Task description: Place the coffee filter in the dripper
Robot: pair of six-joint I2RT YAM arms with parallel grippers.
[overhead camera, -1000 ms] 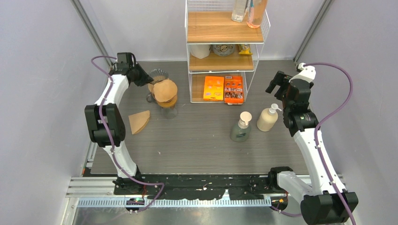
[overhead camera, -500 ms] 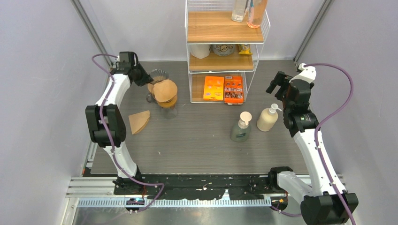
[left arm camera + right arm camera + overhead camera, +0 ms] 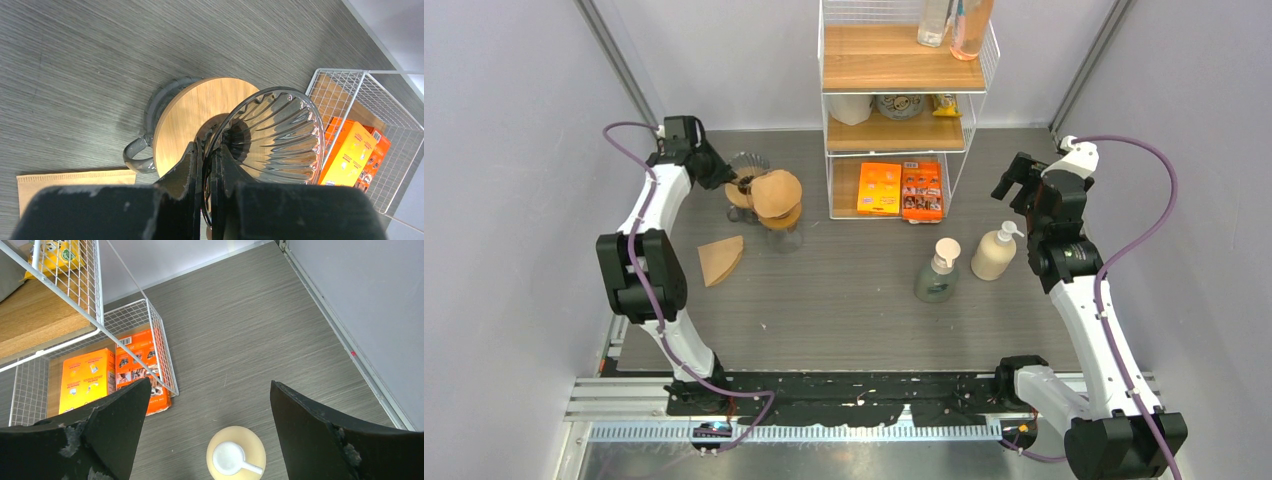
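Observation:
A clear ribbed glass dripper (image 3: 280, 130) is held at its rim by my left gripper (image 3: 207, 150), whose jaws are shut on the glass edge. It hangs tilted over a round wooden disc (image 3: 192, 112) that tops a grey vessel with a handle (image 3: 134, 152). In the top view the dripper (image 3: 746, 178) sits at the back of the wooden disc (image 3: 777, 192), with my left gripper (image 3: 727, 180) on its left side. A folded brown paper coffee filter (image 3: 721, 259) lies flat on the table nearer the front; it also shows in the left wrist view (image 3: 75, 181). My right gripper (image 3: 210, 385) is open and empty, far right (image 3: 1016, 180).
A white wire shelf rack (image 3: 902, 110) stands at the back with orange boxes (image 3: 900, 189) on its bottom level. A grey pump bottle (image 3: 937, 270) and a cream pump bottle (image 3: 994, 252) stand right of centre; the cream one is nearer the front than my right gripper (image 3: 236, 456).
My left gripper has moved left and toward the front, carrying the glass dripper with it. The right arm has not moved.

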